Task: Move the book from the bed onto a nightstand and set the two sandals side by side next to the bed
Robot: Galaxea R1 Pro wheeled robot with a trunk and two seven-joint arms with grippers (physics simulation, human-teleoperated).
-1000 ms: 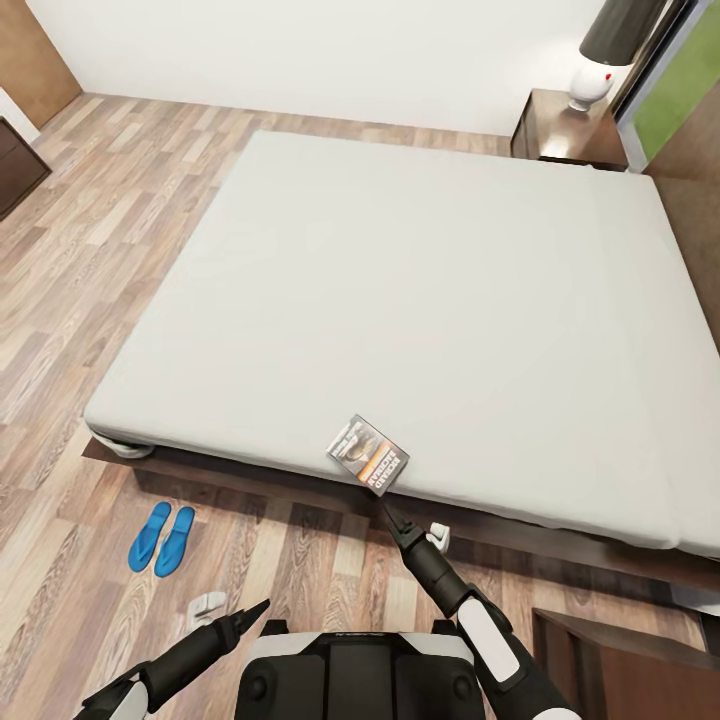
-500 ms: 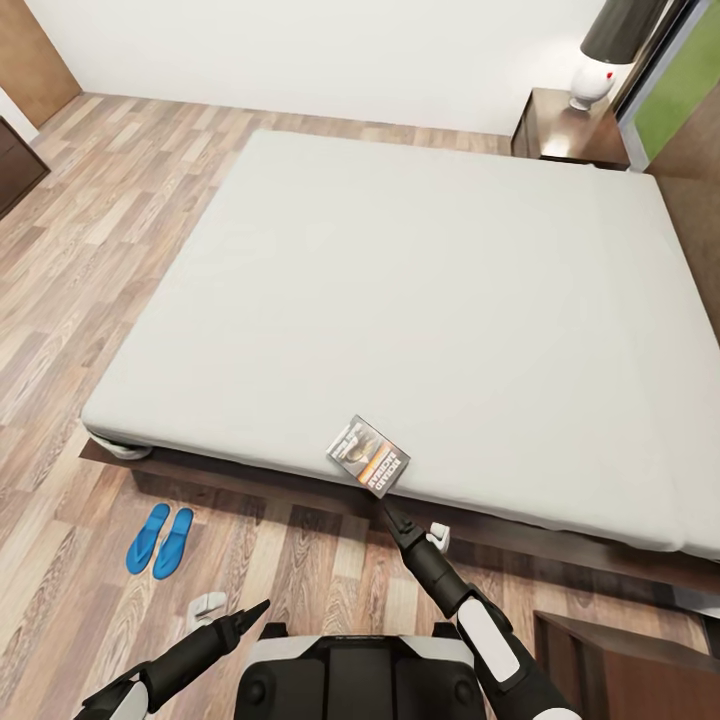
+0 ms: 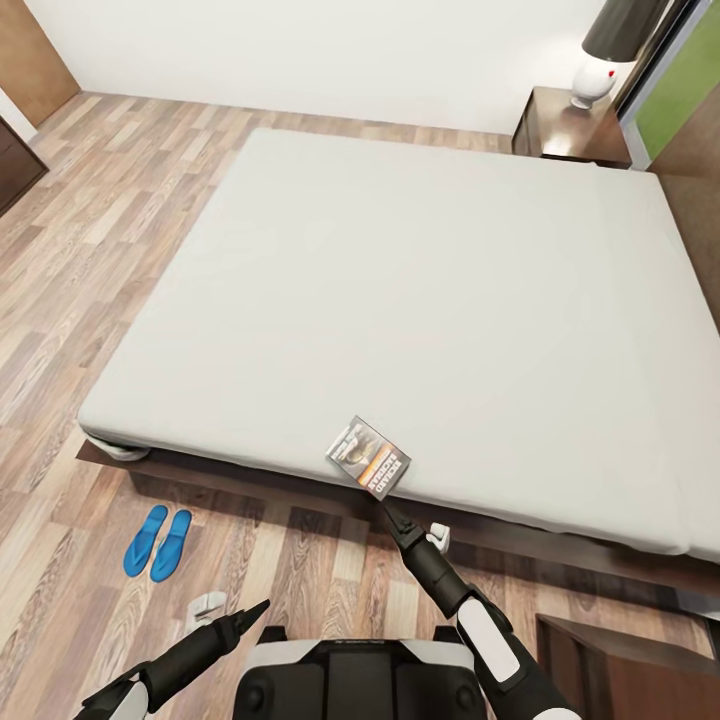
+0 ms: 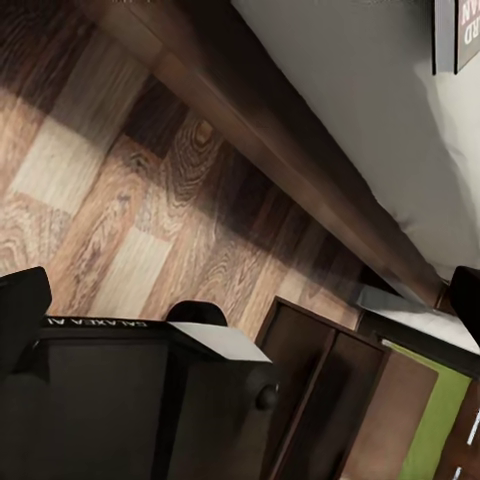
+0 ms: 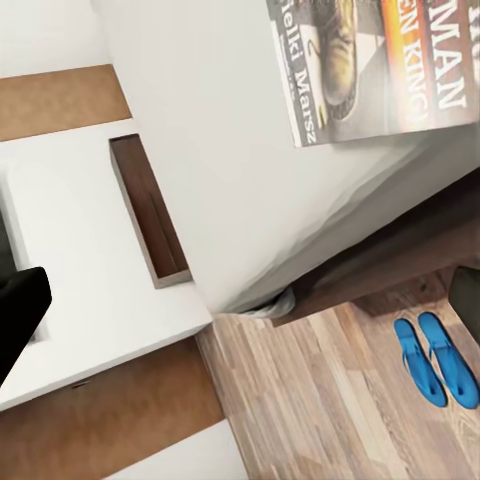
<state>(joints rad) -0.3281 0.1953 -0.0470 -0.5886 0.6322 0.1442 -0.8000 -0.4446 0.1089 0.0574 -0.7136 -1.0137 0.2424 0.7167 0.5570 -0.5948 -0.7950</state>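
The book (image 3: 368, 458) lies flat on the bed (image 3: 420, 300), at the near edge of its grey-white mattress. My right gripper (image 3: 388, 512) hangs just below that edge, pointing up at the book, open and holding nothing. In the right wrist view the book (image 5: 380, 70) is close ahead of my right gripper (image 5: 240, 300). The two blue sandals (image 3: 158, 542) lie side by side on the floor by the bed's near left corner, and the sandals (image 5: 435, 360) also show in the right wrist view. My left gripper (image 3: 255, 608) is low over the floor, open and empty. A nightstand (image 3: 570, 125) stands at the far right.
A white lamp (image 3: 598, 75) with a dark shade stands on the far nightstand. Dark wooden furniture (image 3: 620, 670) is close at my lower right. A dark cabinet (image 3: 15, 160) sits at the far left. Two small white pieces beside my grippers are parts of my wrists.
The whole picture has drifted slightly, so the camera moved; the sandals and the bed's corner sit a little further left. Both arms and the book keep their places.
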